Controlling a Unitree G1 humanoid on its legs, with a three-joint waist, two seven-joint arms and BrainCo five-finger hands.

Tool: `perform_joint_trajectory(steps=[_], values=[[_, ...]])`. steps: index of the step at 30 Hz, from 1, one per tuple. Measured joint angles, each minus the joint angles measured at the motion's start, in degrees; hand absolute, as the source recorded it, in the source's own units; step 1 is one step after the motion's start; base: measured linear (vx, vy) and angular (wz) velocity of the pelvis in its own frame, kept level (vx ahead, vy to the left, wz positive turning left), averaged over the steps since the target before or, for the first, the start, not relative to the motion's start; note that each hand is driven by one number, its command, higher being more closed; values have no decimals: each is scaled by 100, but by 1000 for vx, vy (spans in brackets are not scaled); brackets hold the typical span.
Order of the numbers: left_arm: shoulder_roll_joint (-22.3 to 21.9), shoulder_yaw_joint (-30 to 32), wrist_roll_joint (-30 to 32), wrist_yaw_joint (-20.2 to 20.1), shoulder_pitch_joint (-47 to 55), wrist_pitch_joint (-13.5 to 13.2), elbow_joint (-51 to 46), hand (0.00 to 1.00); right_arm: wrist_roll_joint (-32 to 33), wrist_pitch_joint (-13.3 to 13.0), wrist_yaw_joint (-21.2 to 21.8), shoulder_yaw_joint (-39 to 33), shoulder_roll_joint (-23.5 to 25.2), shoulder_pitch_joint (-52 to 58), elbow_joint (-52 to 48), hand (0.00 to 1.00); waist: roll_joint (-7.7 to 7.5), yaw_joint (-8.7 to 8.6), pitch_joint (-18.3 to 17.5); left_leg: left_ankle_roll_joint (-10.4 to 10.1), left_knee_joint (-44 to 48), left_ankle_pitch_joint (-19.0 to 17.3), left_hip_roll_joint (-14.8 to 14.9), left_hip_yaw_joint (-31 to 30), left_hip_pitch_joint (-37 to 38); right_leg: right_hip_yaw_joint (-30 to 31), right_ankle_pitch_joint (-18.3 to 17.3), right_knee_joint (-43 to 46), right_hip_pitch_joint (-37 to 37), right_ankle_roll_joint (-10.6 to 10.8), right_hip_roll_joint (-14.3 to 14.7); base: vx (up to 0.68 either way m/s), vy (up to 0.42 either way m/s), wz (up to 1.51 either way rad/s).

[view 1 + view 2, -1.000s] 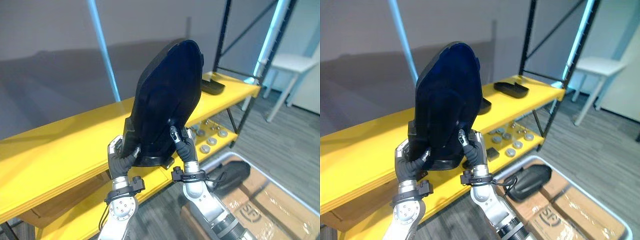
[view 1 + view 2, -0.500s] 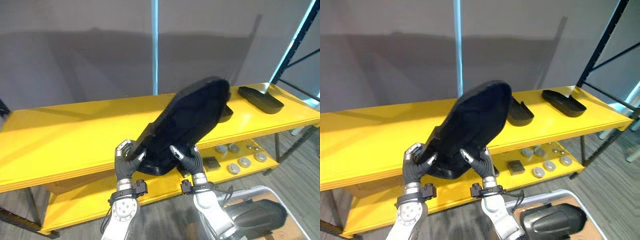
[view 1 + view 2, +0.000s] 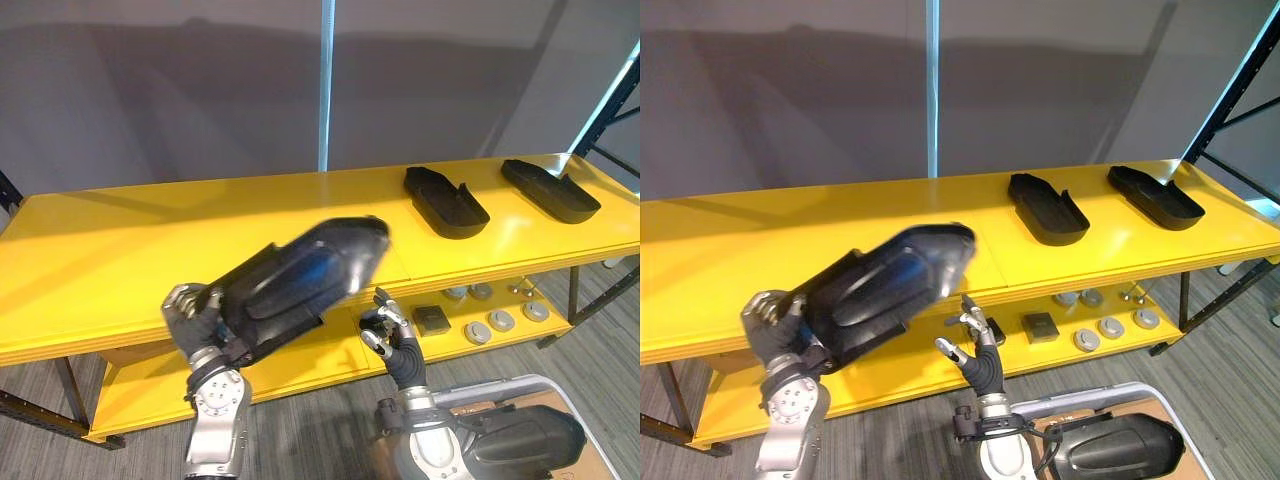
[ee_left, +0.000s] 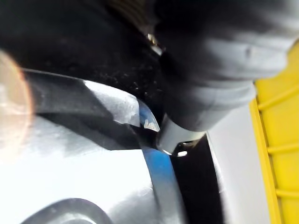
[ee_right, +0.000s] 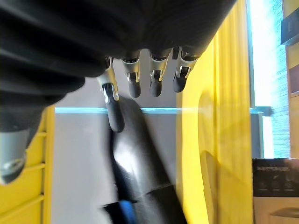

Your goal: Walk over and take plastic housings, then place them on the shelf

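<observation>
The left hand [image 3: 192, 308] comes up from the lower left. Its fingers are curled round the near, squared end of a large black plastic housing [image 3: 300, 282], which it alone holds. The housing is tilted: its gripped end is low and in front of the yellow shelf [image 3: 120, 250], and its rounded far end rises to the right, over the front edge of the top board. Whether that end touches the board cannot be told.

To the right of the gripped end and below the rounded one, the right hand [image 3: 393, 335] is raised with its fingers [image 5: 134, 77] straight and spread. It is near the housing but apart from it. In the right wrist view the dark tips stand in a row with the housing past them, untouched.

Behind the shelf stands a pale blue upright [image 3: 326, 90]. Further right on the top board lie two smaller black housings, one [image 3: 446, 201] beside the other [image 3: 551, 190], hollow side up. On the lower board [image 3: 300, 360] are a small dark box [image 3: 432, 318] and some round metal discs [image 3: 490, 325]. At the lower right, another dark housing [image 3: 525, 445] lies in a grey-rimmed container [image 3: 480, 390].
</observation>
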Motion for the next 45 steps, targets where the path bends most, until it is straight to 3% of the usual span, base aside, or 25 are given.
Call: perform_joint_trajectory(steps=[12,16,24,28,33,35,45], values=[[-183,-225,-1462,39,-70,-175,175,100,-120,2,-335,-129,18,-1079,226,0,-2,-127,-174,0,-4,160,20,202,156,31,42,-87,166,-20,20,7,13,-2],[-207,-224,-1662,120,-299,-202,262,100,-257,11,-381,-128,10,-1171,365,0,0,-179,-176,2,-26,179,22,205,152,28,89,-97,169,-30,26,-64,13,2],[-125,293,-1659,835,-1416,-204,910,100,-256,14,-410,-185,-107,-326,31,0,-3,-290,-190,0,-32,177,45,387,84,201,247,-205,51,-63,69,-80,23,-11],[253,743,-1660,1286,-2279,-145,1595,100,-256,13,-273,-182,-496,758,-205,0,-10,-539,-208,-29,-31,211,76,582,-134,418,413,-306,-227,-69,122,-53,3,-25],[355,892,-1663,1524,-2959,7,2168,100,-287,14,-68,-174,-859,1645,40,0,-25,-696,-163,-54,-29,229,135,667,-232,487,462,-315,-356,-85,171,-10,-2,-13],[650,908,-1753,1646,-3409,63,2604,100,-297,14,72,-135,-914,1828,221,0,-105,-763,25,-74,-26,241,164,683,-275,508,505,-315,-429,-112,203,-43,3,-6],[1856,1363,-2284,1902,-4319,32,3462,100,-254,6,244,-57,-914,1979,404,0,-385,-821,606,-54,-5,292,166,761,-619,630,581,-310,-826,-138,240,-21,18,-5]])
